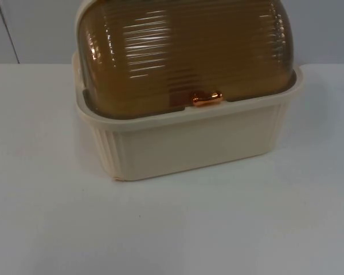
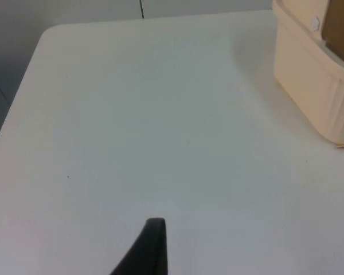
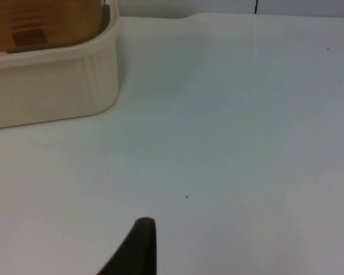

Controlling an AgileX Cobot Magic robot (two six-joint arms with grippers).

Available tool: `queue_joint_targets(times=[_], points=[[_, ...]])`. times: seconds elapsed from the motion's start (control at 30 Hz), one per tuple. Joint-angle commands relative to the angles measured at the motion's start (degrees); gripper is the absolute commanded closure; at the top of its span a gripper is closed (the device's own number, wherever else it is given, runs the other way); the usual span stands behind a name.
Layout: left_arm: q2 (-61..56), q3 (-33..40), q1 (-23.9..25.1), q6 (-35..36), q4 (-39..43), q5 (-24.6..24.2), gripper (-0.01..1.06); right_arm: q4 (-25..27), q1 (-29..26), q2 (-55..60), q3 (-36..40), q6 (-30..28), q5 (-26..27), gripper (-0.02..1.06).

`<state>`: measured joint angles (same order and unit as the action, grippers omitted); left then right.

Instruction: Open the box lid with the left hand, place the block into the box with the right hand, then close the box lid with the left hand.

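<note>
The cream box [image 1: 183,140] sits on the white tabletop [image 1: 172,229], its amber lid [image 1: 183,51] down. My left hand [image 2: 152,249] and right hand [image 3: 139,249] hover nearby; both are empty, but I can't tell whether their grip is open or closed.

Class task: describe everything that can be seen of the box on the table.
The box is a cream, plastic-looking tub with vertical ribs on its walls and a broad rim. A domed, translucent amber lid with horizontal ridges sits shut over it, with a shiny copper-coloured handle at its front edge. It stands upright on the white table, near the grey wall, turned slightly askew. Nothing else touches it.
</note>
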<state>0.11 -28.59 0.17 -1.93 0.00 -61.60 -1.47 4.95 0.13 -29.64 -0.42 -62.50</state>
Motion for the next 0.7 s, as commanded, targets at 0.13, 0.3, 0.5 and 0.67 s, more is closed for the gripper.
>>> queue_joint_targets(times=[0.13, 0.3, 0.5, 0.67], points=[[-0.11, 0.29, -0.10, 0.26, 0.00, 0.04, 0.00, 0.13, 0.23, -0.13, 0.17, -0.05, 0.65, 0.00], [-0.11, 0.28, -0.10, 0.37, 0.00, 0.04, 0.00, 0.13, 0.23, -0.13, 0.17, -0.05, 0.65, 0.00], [-0.11, 0.28, -0.10, 1.93, 0.84, 0.04, 0.00, 0.13, 0.23, -0.13, 0.17, -0.05, 0.65, 0.00], [-0.11, 0.28, -0.10, 2.55, 0.85, 0.04, 0.00, 0.13, 0.23, -0.13, 0.17, -0.05, 0.65, 0.00]])
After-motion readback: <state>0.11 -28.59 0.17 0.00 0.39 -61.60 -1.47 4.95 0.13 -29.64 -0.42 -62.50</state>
